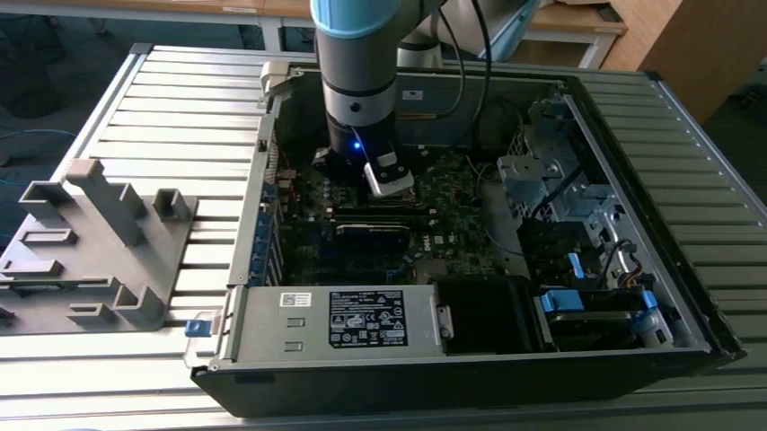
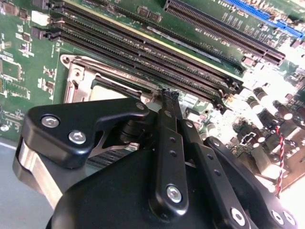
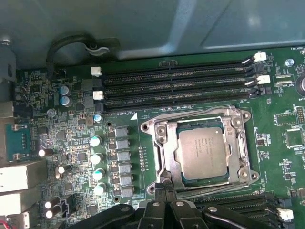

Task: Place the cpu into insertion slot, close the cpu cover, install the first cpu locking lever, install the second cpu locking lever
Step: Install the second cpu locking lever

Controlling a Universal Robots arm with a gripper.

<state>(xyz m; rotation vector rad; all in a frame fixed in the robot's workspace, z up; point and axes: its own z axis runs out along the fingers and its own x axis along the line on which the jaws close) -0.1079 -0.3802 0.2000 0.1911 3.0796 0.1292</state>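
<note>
The cpu, a flat square chip with a dull grey-bronze top, lies seated in the insertion slot on the green motherboard, with the silvery cpu cover closed down around it so the chip shows through the frame's window. Long black memory slots run just beside the socket on one side, and a second bank lies along the opposite side; rows of small capacitors stand near the socket's other edge. The gripper hangs low at the socket's rim, its black fingers pressed together into a narrow tip that appears to hold nothing. In the exterior view, the arm reaches straight down into the open computer case, which lies on a slatted metal table beside a grey plastic fixture at the exterior view's left.
</note>
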